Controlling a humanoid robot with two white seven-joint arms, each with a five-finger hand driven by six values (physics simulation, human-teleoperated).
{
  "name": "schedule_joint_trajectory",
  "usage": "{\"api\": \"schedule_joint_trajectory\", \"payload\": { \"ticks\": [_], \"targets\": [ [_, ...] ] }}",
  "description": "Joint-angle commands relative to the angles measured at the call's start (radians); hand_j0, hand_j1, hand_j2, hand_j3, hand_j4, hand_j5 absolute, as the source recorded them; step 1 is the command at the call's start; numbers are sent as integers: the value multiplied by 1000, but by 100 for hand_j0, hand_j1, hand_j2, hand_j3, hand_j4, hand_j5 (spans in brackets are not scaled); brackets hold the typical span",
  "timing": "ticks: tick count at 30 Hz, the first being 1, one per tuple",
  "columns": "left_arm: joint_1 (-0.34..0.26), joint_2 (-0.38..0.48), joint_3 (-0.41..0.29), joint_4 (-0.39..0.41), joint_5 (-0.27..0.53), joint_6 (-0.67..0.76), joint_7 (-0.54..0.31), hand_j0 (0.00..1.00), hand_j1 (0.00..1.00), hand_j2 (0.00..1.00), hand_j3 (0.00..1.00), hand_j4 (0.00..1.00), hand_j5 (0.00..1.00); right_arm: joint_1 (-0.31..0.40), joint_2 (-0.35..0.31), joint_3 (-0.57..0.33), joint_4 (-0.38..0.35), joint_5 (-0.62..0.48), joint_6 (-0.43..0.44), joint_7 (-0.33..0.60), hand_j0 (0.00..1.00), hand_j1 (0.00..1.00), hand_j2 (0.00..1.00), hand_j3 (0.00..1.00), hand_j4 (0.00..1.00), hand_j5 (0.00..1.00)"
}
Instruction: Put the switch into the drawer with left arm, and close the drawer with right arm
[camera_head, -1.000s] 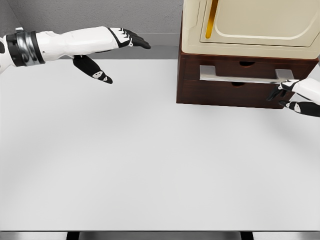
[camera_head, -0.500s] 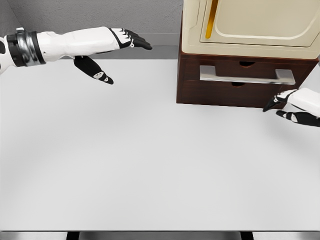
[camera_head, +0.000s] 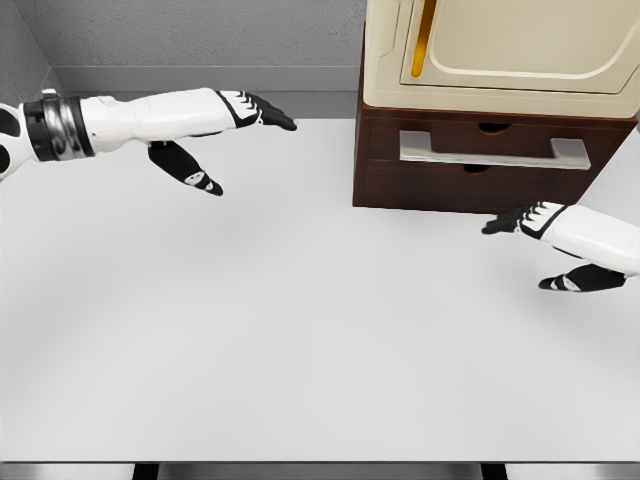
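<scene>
Left robot hand (camera_head: 232, 118): reaches in from the left over the far left part of the table, fingers stretched out straight and together toward the cabinet, thumb hanging down apart from them; it holds nothing.
Right robot hand (camera_head: 548, 240): comes in from the right edge, low over the table just in front of the cabinet's right half; fingers extended and pointing left, thumb spread below them; it holds nothing and touches neither the cabinet nor the handle.
Table (camera_head: 300, 340): white, flat, filling most of the view; its near edge runs along the bottom.
Cabinet (camera_head: 440, 185): dark brown wood, standing at the far right part of the table, front facing the near edge.
Drawer (camera_head: 480, 150): its front sits flush with the cabinet face, so it reads as closed.
Handle (camera_head: 495, 152): long silver bar across the drawer front, level.
Cream appliance (camera_head: 500, 45): sits on top of the cabinet, pale body with a yellow strip (camera_head: 424, 38) beside its door panel.
Switch: cannot be seen anywhere on the table or in either robot hand; where it lies cannot be told.
</scene>
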Motion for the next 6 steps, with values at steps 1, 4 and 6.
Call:
{"api": "schedule_joint_trajectory", "payload": {
  "ticks": [1,4,6],
  "targets": [
    [0,-1,0,-1,7,3,1,100,100,100,100,100,100,0,-3,1,-7,-6,3,0,100,100,100,100,100,100],
    [0,1,0,-2,7,3,1,100,100,100,100,100,100,0,-3,1,-5,-6,3,0,100,100,100,100,100,100],
    [0,-1,0,-2,6,3,1,100,100,100,100,100,100,3,-6,1,-5,-6,3,0,100,100,100,100,100,100]
  ]
}}
